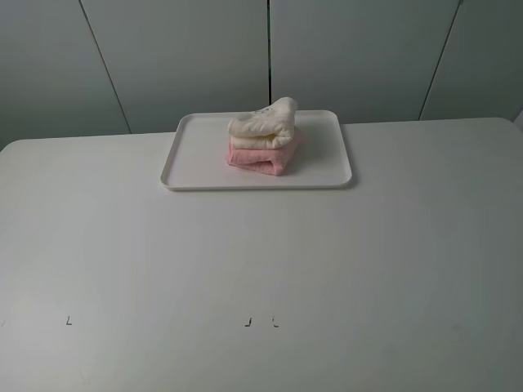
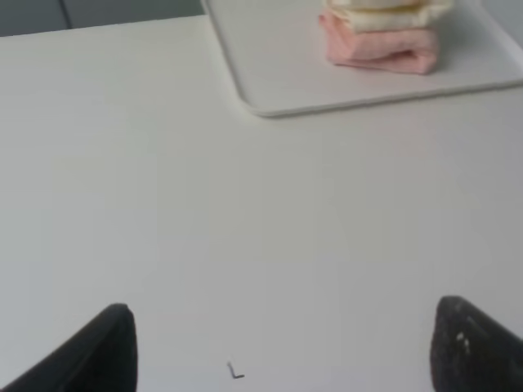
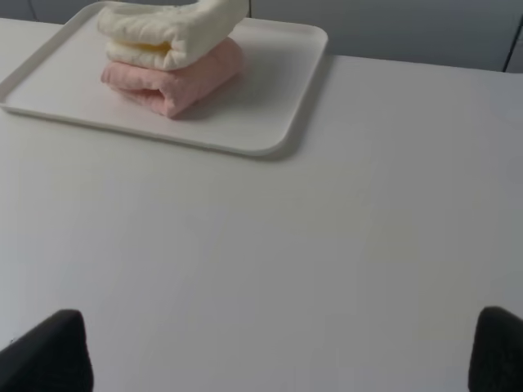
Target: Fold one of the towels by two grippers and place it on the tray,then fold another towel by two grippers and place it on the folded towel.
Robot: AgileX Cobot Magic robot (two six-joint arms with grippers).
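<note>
A folded pink towel (image 1: 260, 156) lies on the white tray (image 1: 198, 155) at the back middle of the table. A folded cream towel (image 1: 263, 124) lies on top of it, one end sticking up. Both towels also show in the left wrist view (image 2: 380, 45) and in the right wrist view (image 3: 172, 77). No arm shows in the exterior high view. My left gripper (image 2: 286, 347) is open and empty above bare table, well in front of the tray (image 2: 278, 73). My right gripper (image 3: 282, 355) is open and empty, also well back from the tray (image 3: 270, 98).
The white table (image 1: 261, 269) carries small black marks (image 1: 260, 322) near its front edge and another at the left (image 1: 69, 320). Grey wall panels (image 1: 261, 49) stand behind the table.
</note>
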